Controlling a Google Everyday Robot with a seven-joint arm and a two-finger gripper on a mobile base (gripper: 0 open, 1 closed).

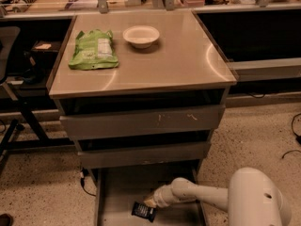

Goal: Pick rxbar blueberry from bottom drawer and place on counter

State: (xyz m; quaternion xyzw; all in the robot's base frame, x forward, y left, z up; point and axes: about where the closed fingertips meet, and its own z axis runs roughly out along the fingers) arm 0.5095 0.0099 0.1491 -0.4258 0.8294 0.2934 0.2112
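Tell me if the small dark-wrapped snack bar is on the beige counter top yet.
No, the small dark-wrapped snack bar lies in the grey metal bottom drawer, with the gripper right beside it.

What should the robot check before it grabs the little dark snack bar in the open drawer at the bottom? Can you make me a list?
1. The bottom drawer, a wide shallow grey metal tray, is pulled open: ok.
2. The small flat dark blue-black snack bar lies in plain view on the drawer floor: ok.
3. The gripper is down in the drawer, right next to the bar: ok.
4. The gripper has hold of the bar: cannot tell.
5. The glossy beige-grey counter has a free spot to the right of the green crinkly bag and the white bowl: ok.
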